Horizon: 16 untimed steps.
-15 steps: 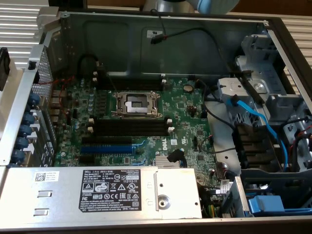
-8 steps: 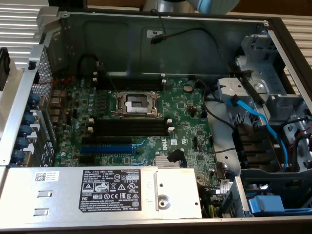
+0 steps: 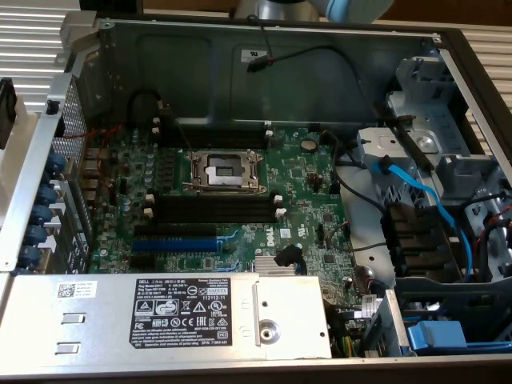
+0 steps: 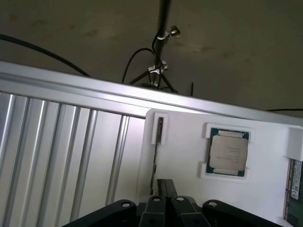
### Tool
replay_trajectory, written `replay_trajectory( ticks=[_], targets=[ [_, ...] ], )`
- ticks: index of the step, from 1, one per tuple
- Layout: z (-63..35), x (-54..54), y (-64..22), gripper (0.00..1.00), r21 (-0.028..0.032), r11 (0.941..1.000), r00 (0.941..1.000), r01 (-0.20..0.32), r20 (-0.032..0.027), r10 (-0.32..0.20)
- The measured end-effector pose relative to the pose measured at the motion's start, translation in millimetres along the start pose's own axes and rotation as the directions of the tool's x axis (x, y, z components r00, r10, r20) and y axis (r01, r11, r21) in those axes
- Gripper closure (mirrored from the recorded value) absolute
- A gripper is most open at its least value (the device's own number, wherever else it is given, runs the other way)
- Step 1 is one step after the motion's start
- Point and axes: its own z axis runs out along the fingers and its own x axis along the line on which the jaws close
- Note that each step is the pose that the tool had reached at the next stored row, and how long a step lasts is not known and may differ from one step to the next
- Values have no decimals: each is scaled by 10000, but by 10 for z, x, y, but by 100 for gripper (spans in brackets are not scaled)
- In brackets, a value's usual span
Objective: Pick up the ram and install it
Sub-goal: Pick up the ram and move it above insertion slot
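In the wrist view the ram (image 4: 294, 189), a green stick with a pale label, lies at the right edge, in a white tray (image 4: 184, 156). My gripper (image 4: 166, 185) hangs above the tray with its black fingers (image 4: 162, 188) pressed together and nothing between them. Just past the fingertips, a thin dark strip (image 4: 156, 151) stands on edge in a narrow slot of the tray; I cannot tell what it is. In the exterior view, the open computer case shows the green motherboard (image 3: 304, 184) with empty black memory slots (image 3: 212, 208).
A processor chip (image 4: 228, 152) sits in a pocket of the tray. Ribbed metal table (image 4: 61, 151) lies beside it. On the board are the open CPU socket (image 3: 224, 170) and blue slots (image 3: 174, 244); beside it are a power supply (image 3: 160, 316), blue cables (image 3: 416, 196) and drive bays.
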Motion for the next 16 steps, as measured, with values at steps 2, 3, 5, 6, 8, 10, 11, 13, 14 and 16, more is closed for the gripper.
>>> replay_trajectory(
  ticks=[2,3,5,6,8,10,11,13,14,16],
  targets=[
    [30,11,-22,90,-45,10000,10000,-1,9,1],
    [44,15,-25,90,-82,10000,10000,0,15,0],
    [72,20,-27,90,-144,9999,10000,-2,25,2],
    [90,23,-29,90,-167,9999,10000,-2,30,2],
    [126,24,-32,90,-177,9998,10000,-3,30,4],
    [152,26,-36,90,-179,9998,10000,-2,31,3],
    [164,28,-36,90,-179,9998,10000,-2,31,2],
    [190,29,-37,90,-180,9998,10000,-3,32,3],
    [200,32,-37,90,-186,9998,10000,-2,32,2],
    [217,37,-37,90,-197,9998,10000,-2,33,3]
  ],
)
